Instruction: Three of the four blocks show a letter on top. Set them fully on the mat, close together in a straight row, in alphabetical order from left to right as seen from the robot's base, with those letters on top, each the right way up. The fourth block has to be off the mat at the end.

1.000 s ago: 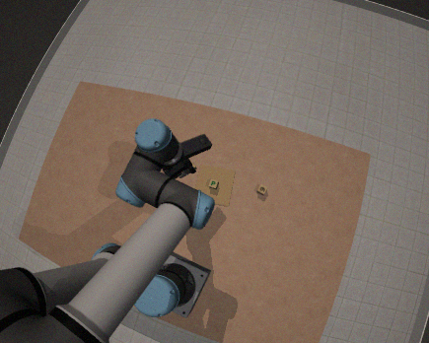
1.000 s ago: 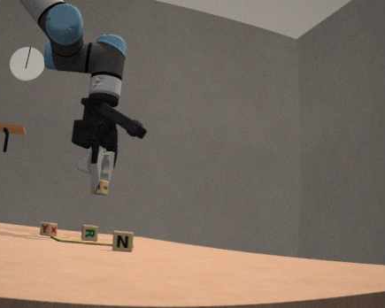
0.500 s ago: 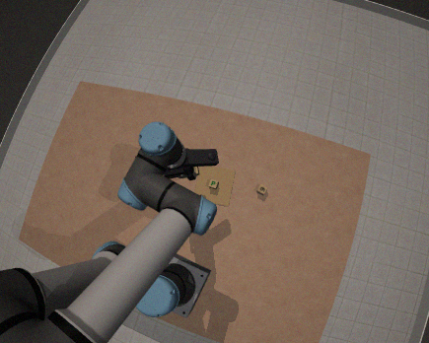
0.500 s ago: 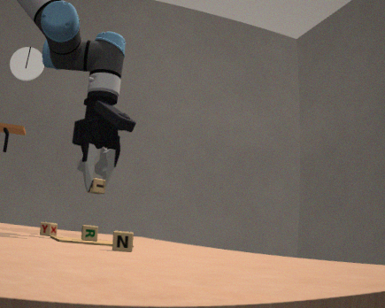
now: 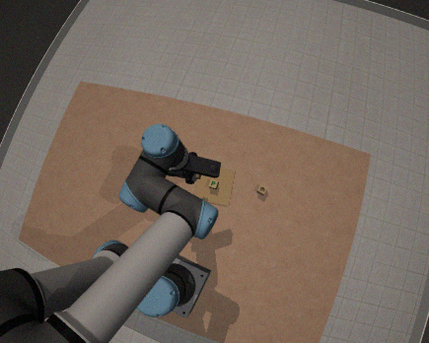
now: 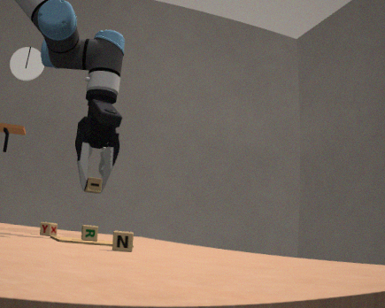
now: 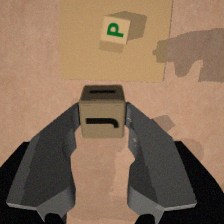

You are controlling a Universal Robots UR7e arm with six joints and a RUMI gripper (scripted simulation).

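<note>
My gripper [image 6: 94, 183] [image 7: 103, 104] is shut on a tan block [image 6: 94, 184] [image 7: 102, 119] with black marks on its faces and holds it high above the table. In the wrist view it hangs just short of the near edge of the tan mat [image 7: 80, 50] [image 5: 226, 198] [image 6: 75, 241]. A block with a green P on top [image 7: 117, 31] [image 5: 213, 184] [image 6: 89, 233] sits on the mat. A block with a black N on its side [image 6: 123, 242] [image 5: 262, 189] stands off the mat to one side. A block with red letters [image 6: 49, 228] stands beyond the mat's other side.
The brown table top [image 5: 291, 237] lies on a grey tiled floor [image 5: 330, 74]. My arm [image 5: 163, 197] covers the part of the table left of the mat in the overhead view. The robot's base plate [image 5: 194, 286] sits at the table's near edge.
</note>
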